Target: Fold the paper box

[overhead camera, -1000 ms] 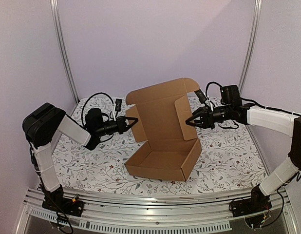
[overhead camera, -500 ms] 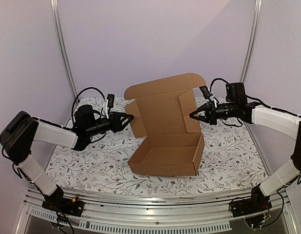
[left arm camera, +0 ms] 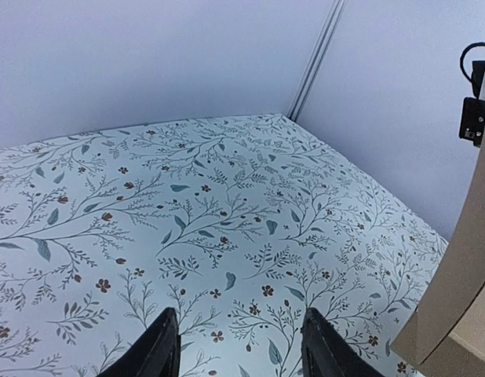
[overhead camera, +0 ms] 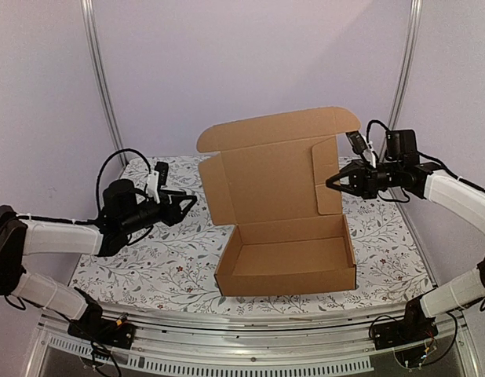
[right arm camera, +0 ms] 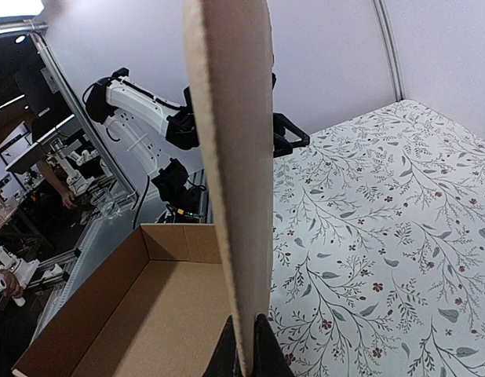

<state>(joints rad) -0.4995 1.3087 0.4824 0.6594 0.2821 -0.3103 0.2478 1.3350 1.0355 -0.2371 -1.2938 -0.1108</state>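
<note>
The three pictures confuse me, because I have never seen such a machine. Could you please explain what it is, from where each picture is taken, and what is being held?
The machine is a two-armed robot; each arm ends in a two-finger gripper. The wide picture comes from a fixed camera above and behind the arms. The other two come from small cameras on the wrists, so each shows its own fingers at the bottom edge. On the floral cloth stands the paper box, brown cardboard, with its lid raised upright. The right gripper is shut on the side flap of the lid; its wrist view shows that flap edge-on. The left gripper is open, holds nothing, and is apart from the box.
</note>
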